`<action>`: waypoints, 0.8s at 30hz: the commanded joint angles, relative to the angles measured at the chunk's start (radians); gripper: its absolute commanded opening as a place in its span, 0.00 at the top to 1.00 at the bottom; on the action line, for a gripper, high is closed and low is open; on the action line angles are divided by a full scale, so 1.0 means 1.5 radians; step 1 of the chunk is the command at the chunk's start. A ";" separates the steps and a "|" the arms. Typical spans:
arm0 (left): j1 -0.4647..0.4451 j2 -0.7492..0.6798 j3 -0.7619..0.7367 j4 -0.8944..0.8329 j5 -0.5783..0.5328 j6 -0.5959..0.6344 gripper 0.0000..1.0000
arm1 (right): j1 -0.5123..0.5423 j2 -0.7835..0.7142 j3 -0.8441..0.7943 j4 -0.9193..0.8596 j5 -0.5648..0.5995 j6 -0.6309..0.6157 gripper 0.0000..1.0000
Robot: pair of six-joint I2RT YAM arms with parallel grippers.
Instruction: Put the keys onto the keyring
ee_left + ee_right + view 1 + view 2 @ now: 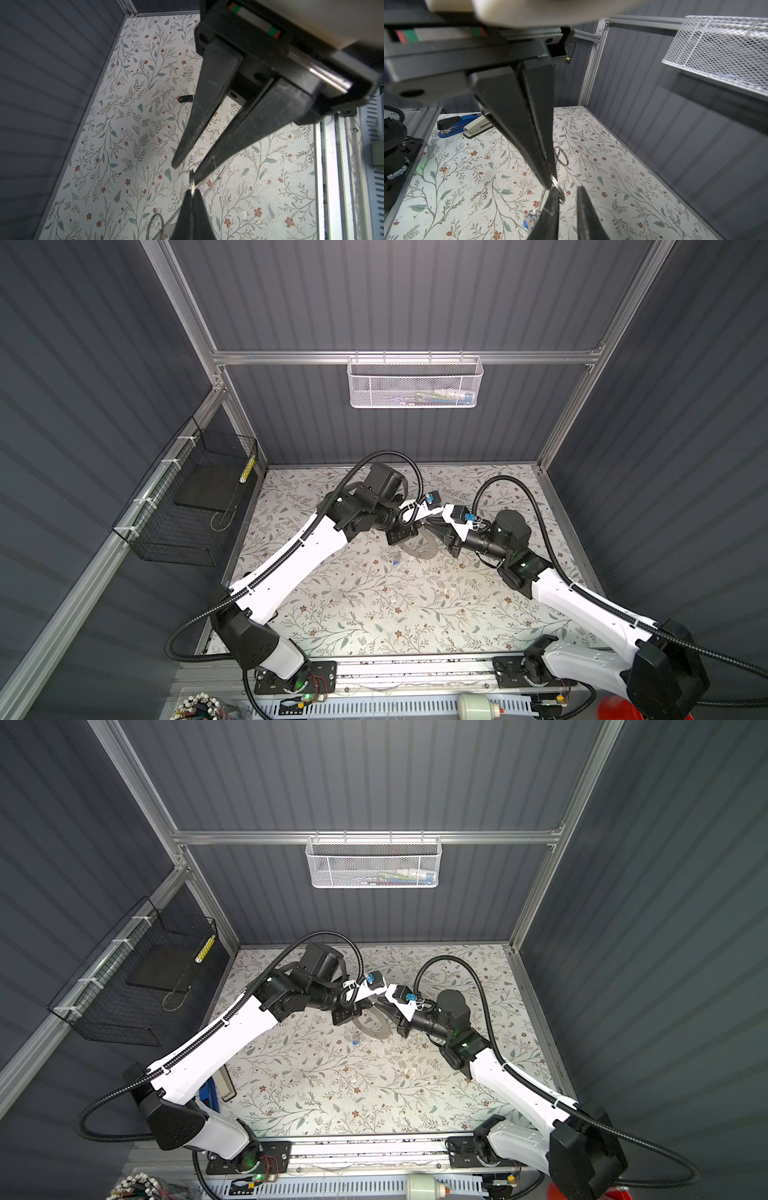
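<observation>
Above the middle of the table, my left gripper (191, 190) is shut on the rim of a small silver keyring (192, 182). In the right wrist view the keyring (558, 186) pokes out beside the left gripper's (550, 184) tips. It rests against the inner side of one finger of my right gripper (568, 188). The right gripper is open by a narrow gap with the keyring's rim between its fingers. In both top views the two grippers (422, 524) (434, 527) meet tip to tip. I cannot make out any keys. A blue tag (528, 222) hangs in the air below.
A translucent round disc (422, 551) lies under the grippers. A wire ring (561, 156) hangs by the left gripper and a black tag (185, 99) lies on the flowered table top. A blue stapler (454, 124) and a beige one (478, 128) sit by the left edge. White mesh basket (415, 383) hangs on the back wall.
</observation>
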 commanded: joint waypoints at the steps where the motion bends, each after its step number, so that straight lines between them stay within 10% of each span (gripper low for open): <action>1: -0.010 0.004 0.010 -0.004 0.022 0.015 1.00 | -0.005 0.012 0.010 0.028 -0.014 0.018 0.86; 18: -0.010 -0.031 -0.045 0.058 0.028 0.024 0.96 | -0.016 0.031 0.012 0.031 -0.102 0.052 1.00; 24: 0.001 -0.066 -0.083 0.099 -0.003 0.012 0.59 | -0.031 0.051 0.007 0.093 -0.138 0.130 1.00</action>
